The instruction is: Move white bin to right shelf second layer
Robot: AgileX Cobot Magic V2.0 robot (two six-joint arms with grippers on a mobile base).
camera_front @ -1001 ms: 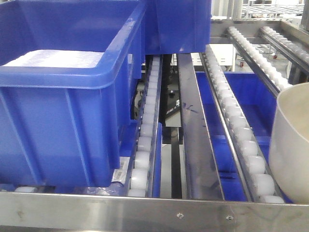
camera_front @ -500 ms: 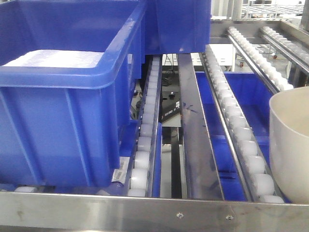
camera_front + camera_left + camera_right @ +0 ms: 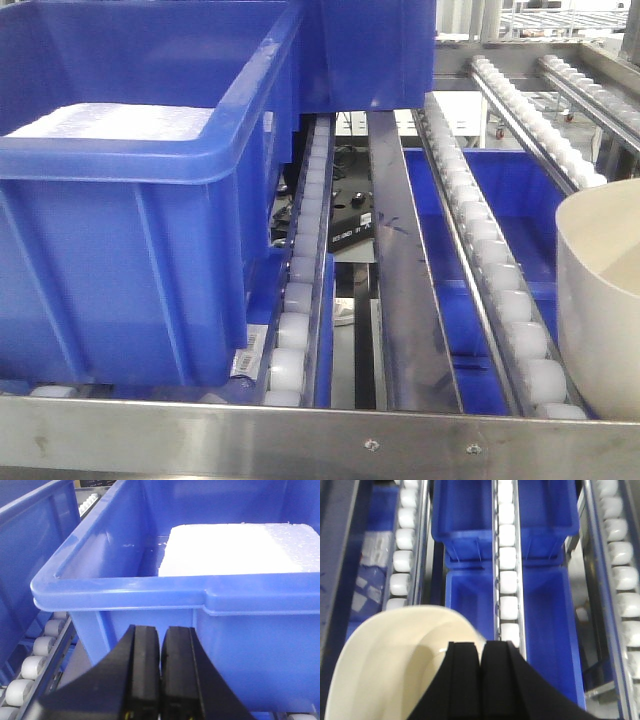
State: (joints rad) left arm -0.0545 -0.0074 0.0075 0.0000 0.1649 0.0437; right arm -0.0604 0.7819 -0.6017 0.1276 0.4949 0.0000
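The left gripper (image 3: 160, 652) rises from the bottom centre of its wrist view, its two black fingers (image 3: 145, 675) pressed together with nothing between them. The right gripper (image 3: 481, 652) fills the bottom centre of its own view, black fingers (image 3: 464, 680) likewise closed flat against each other, tips pointing up the frame.

A large blue crate (image 3: 140, 190) fills the left half of the front view. At centre, bare roller rails (image 3: 480, 240) leave an open lane. The white bin (image 3: 600, 290) blocks the lower right edge.
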